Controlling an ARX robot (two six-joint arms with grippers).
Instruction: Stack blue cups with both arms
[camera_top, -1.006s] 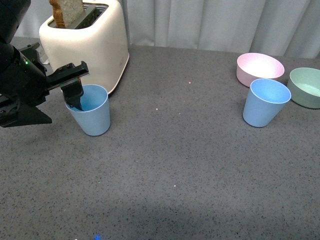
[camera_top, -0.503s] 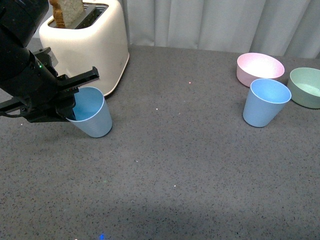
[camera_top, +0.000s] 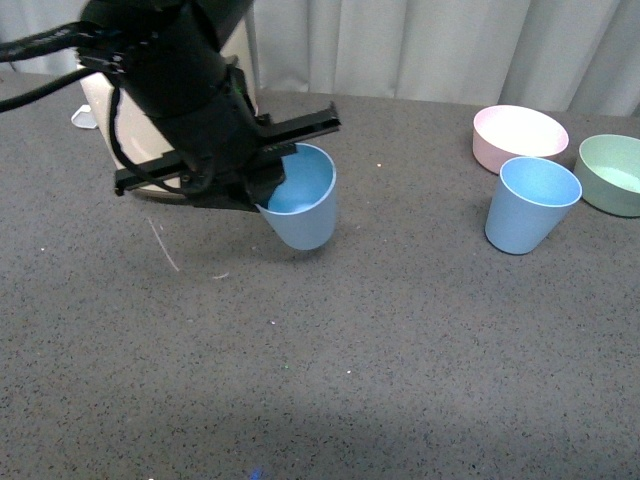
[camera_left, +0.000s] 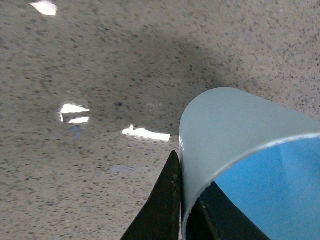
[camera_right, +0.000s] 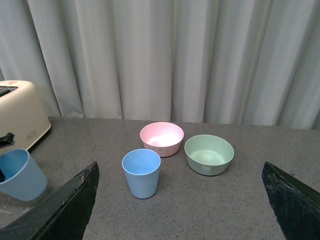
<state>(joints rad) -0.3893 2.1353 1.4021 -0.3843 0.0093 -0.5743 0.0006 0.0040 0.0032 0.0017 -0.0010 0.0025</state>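
My left gripper (camera_top: 268, 178) is shut on the rim of a light blue cup (camera_top: 303, 205) and holds it tilted above the grey table, left of centre. In the left wrist view the cup's wall (camera_left: 225, 125) sits pinched between the two black fingers (camera_left: 165, 200). The second blue cup (camera_top: 530, 204) stands upright at the right, in front of the pink bowl; it also shows in the right wrist view (camera_right: 141, 173). My right gripper (camera_right: 180, 200) is open and empty, well back from that cup, and is out of the front view. The held cup shows at the right wrist view's edge (camera_right: 20, 175).
A cream toaster (camera_top: 100, 110) with a bread slice stands at the back left, mostly behind my left arm. A pink bowl (camera_top: 520, 137) and a green bowl (camera_top: 612, 173) sit at the back right. Grey curtains hang behind the table.
My left arm has lifted the blue cup from beside the toaster and carried it to the right, tilting it. The right cup and bowls have not moved.
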